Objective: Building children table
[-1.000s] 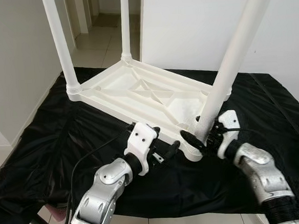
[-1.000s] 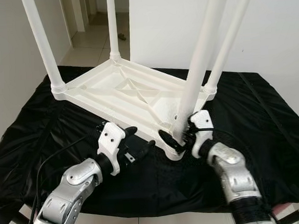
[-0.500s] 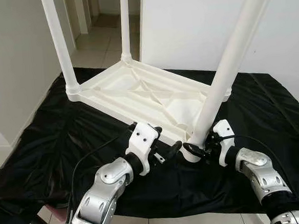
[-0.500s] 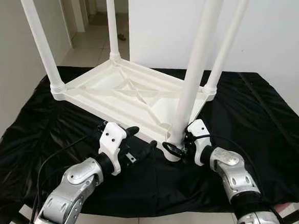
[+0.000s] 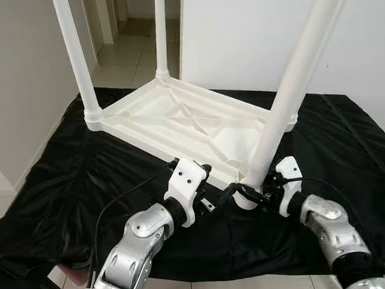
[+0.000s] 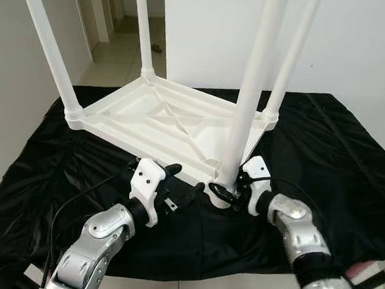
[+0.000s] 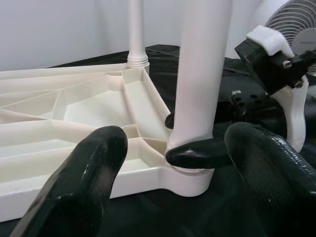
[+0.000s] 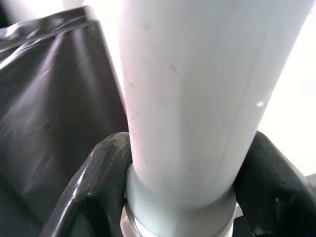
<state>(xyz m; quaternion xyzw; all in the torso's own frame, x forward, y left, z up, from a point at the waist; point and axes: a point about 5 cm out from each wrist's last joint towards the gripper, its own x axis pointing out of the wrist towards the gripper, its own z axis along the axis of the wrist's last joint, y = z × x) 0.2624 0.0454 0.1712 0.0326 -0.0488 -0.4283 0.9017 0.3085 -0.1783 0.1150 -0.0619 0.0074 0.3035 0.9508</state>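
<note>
While the upturned white children's table (image 5: pixel 184 122) lies top-down on the black-draped desk (image 5: pixel 62 173), its nearest leg (image 5: pixel 288 98) stands almost upright in the front right corner socket (image 5: pixel 249 197), its long axis rising and leaning slightly toward the robot's right. The right gripper (image 5: pixel 245 192) is at the very foot of that leg, its black fingers (image 8: pixel 98 192) closed around the collar from either side, one in front and one behind as the wrist view shows. The leg thus runs straight up out of the grip, across the line of the fingers, so any turning or pressing home, by this reading, would act about the leg's own axis. The left gripper (image 5: pixel 216 194) hovers just beside the same corner on the robot's left, its fingers (image 7: pixel 84 187) spread apart and holding nothing, pointing at the socket with the table's rim between them and it. The right arm is plainly the closer of the two to the work. Three other legs (image 5: pixel 74 53) already stand at the remaining corners, which suggests the assembly is close to done. A pale wall (image 5: pixel 250 28) rises behind the desk, a tiled corridor (image 5: pixel 126 50) to the left.
</note>
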